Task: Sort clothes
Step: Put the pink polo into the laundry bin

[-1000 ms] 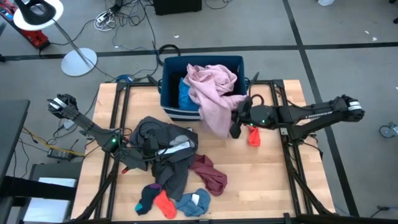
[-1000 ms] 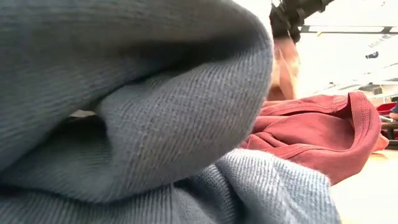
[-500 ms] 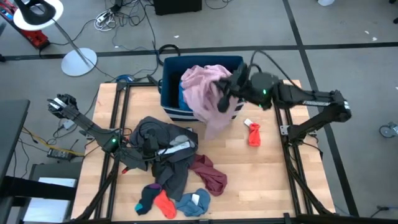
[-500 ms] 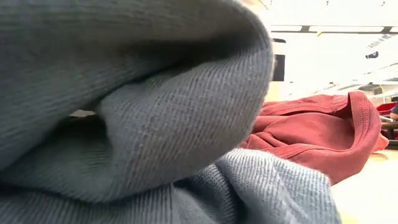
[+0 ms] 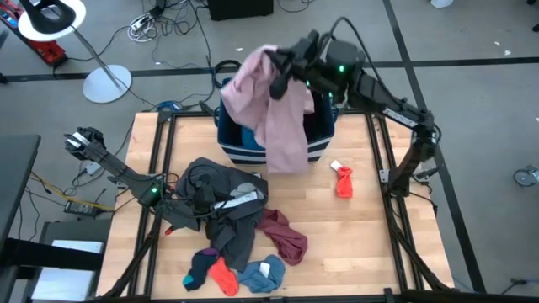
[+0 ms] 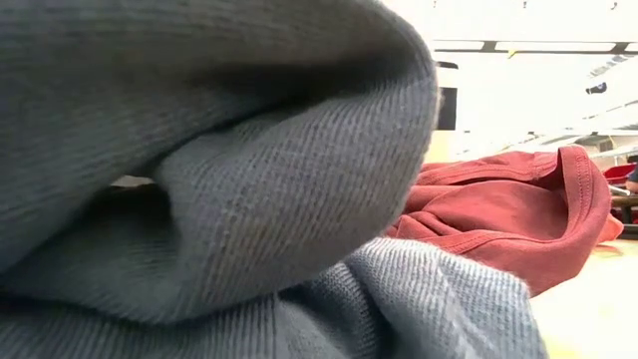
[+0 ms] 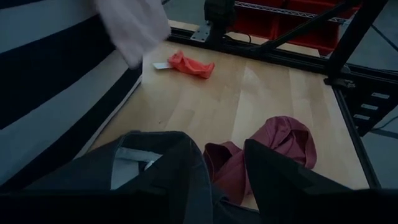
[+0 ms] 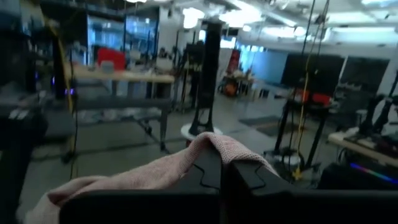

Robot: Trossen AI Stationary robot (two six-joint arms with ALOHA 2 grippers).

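My right gripper (image 5: 278, 74) is raised above the blue striped bin (image 5: 232, 150) and is shut on a pale pink garment (image 5: 274, 109). A bright blue piece (image 5: 249, 135) lies in the bin. My left gripper (image 5: 202, 199) stands open, low over a dark grey and black pile (image 5: 221, 202). Past its fingers lies a maroon garment (image 7: 280, 140). I cannot tell whether the left gripper touches the pile. An orange-red piece (image 5: 344, 181) lies on the table right of the bin. Small socks (image 5: 261, 273) lie near the front edge. My right gripper pinches a bunched upper part of the pink garment (image 8: 211, 144) between its two shut fingers; the cloth drapes over their tips. The fingers lie about level and come from the table's right. The garment hangs slack below, its lower end (image 5: 288, 162) before the bin's near wall.
The maroon garment (image 5: 282, 236) lies mid-table, between the dark pile and the socks. A grey-teal sock (image 6: 219, 199) lies right against the low camera. Black frame rails (image 5: 392, 202) run along both table sides. Bare wood shows at the near right (image 5: 362, 252).
My right gripper, shut on the pink garment, has risen from beside the bin's near right corner and swung toward the far edge and left, tipping up to about level. The garment has been drawn up out of the bin and now hangs below the fingers.
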